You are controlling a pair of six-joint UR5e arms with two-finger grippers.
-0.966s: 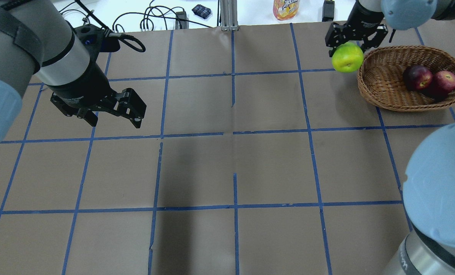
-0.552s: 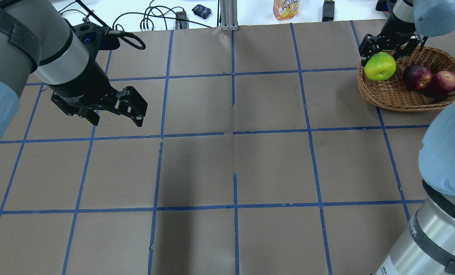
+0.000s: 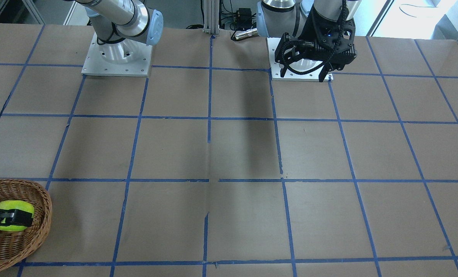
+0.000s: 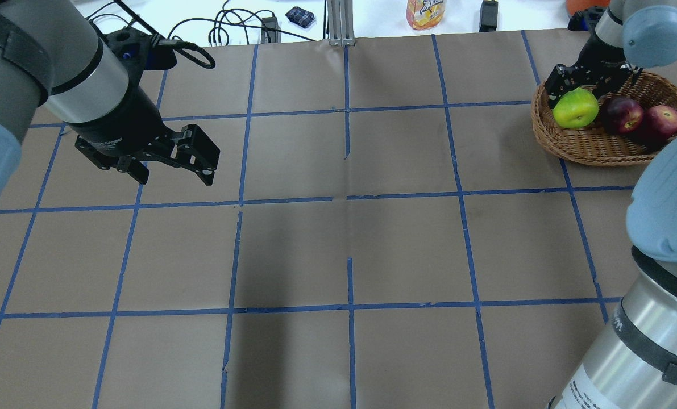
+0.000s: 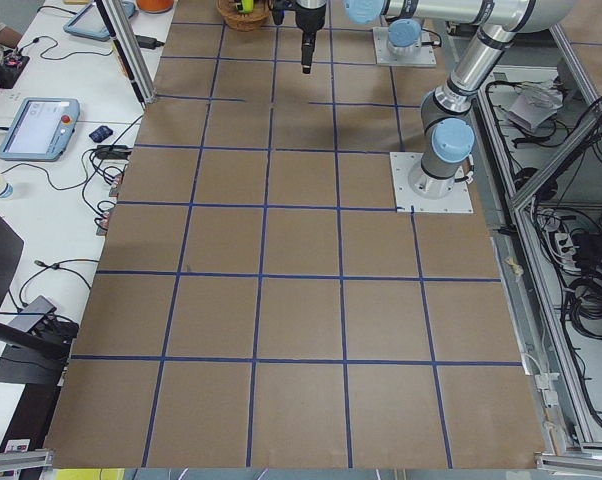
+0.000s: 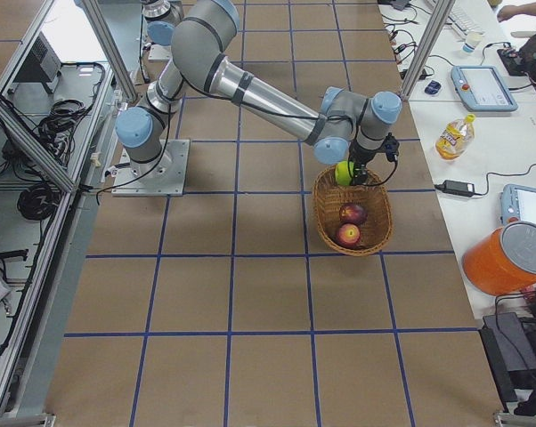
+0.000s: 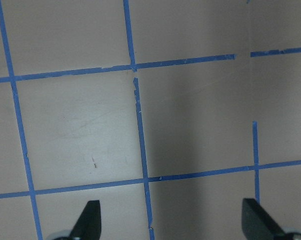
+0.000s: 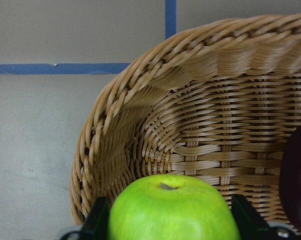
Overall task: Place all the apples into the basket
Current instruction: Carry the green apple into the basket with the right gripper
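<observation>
The wicker basket stands at the table's far right. A maroon apple and a red apple lie in it. My right gripper is shut on the lime green apple and holds it low inside the basket's left end. In the right wrist view the fingers flank the green apple above the weave. My left gripper is open and empty above the left of the table; its wrist view shows only brown paper.
Blue tape lines grid the brown paper table. A juice bottle and cables lie past the far edge. An orange container stands on the side bench near the basket.
My right gripper carried the green apple to the right, from outside the basket's left rim to inside the basket, and lowered it. The left arm barely moved.
</observation>
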